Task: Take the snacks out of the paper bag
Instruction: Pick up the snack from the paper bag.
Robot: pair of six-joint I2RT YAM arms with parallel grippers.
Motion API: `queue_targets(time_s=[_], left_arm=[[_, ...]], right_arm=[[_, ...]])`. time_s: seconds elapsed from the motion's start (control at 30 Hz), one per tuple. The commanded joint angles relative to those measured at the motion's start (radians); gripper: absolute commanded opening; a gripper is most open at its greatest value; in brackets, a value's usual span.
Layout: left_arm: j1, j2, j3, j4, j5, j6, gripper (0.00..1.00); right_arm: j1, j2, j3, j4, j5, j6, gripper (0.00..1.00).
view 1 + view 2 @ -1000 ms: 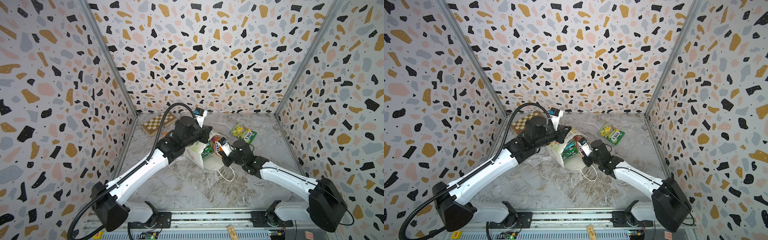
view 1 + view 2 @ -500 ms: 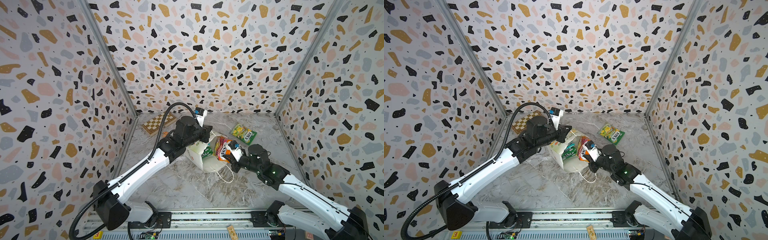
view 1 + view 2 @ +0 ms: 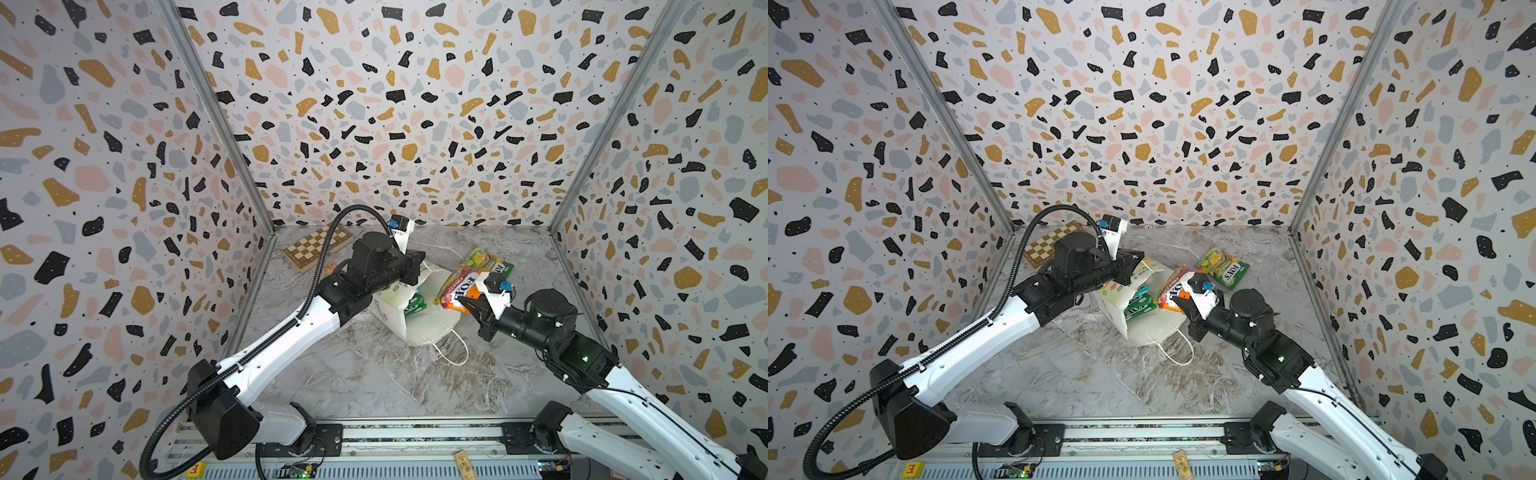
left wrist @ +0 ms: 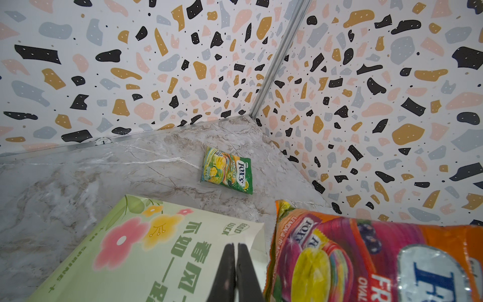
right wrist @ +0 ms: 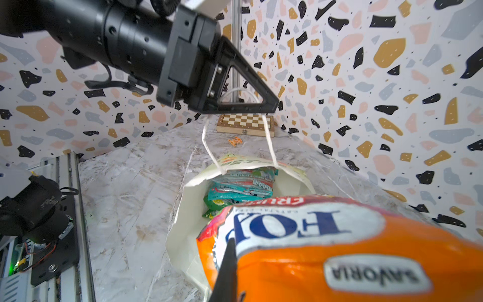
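While the left gripper [image 4: 236,252] stands with its two black fingers pressed together, one thin white cord handle [image 5: 268,138] of the paper bag [image 3: 432,328] runs up taut from the bag's rim into those fingers. This pincer is therefore closed on the handle and holds that side of the mouth up. The bag rests about the middle of the desk [image 3: 374,374], leaning over, with its mouth open toward the right arm. The second handle [image 3: 467,353] lies loose on the desk on the side of the near edge. The right gripper [image 3: 468,306] is closed on a corner of an orange-red packet [image 3: 455,286] marked FOX'S and holds it in the air just beside the right part of the bag's rim; whether packet and paper touch, I cannot tell. Inside the bag more snacks show in the right wrist view: teal packets [image 5: 243,187] stacked, with a green packet [image 5: 213,203] under them. One green-yellow packet [image 3: 1223,268] lies flat on the desk, apart from the bag, toward the far right corner. A wooden chessboard box [image 3: 318,245] sits in the far left corner, and a tiny orange scrap [image 5: 235,141] lies on the desk just beside it.
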Motion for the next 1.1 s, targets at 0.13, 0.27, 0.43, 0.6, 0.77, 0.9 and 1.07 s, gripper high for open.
queue_targets(time_s=[0.13,0.27,0.43,0.6,0.77,0.9,1.07], left_arm=[[-0.004,0.003,0.014,0.044,0.003,0.006,0.0],[-0.004,0.002,0.015,0.042,0.006,0.007,0.0],[-0.004,0.001,0.014,0.042,0.006,0.007,0.0],[-0.004,0.003,0.014,0.042,0.007,0.007,0.0],[-0.004,0.002,0.014,0.04,0.01,0.01,0.0],[-0.004,-0.001,0.012,0.04,0.011,0.012,0.0],[-0.004,-0.005,0.012,0.035,0.016,0.02,0.0]], right_arm=[[0.002,-0.063,0.09,0.011,0.066,-0.003,0.0],[-0.002,-0.06,0.115,-0.033,0.22,0.005,0.0],[-0.061,-0.023,0.13,-0.08,0.331,0.026,0.0],[-0.208,0.025,0.111,-0.094,0.291,0.094,0.0],[-0.376,0.088,0.063,-0.064,0.138,0.149,0.0],[-0.447,0.153,-0.007,0.034,0.012,0.191,0.0],[-0.463,0.266,-0.062,0.156,-0.054,0.21,0.0]])
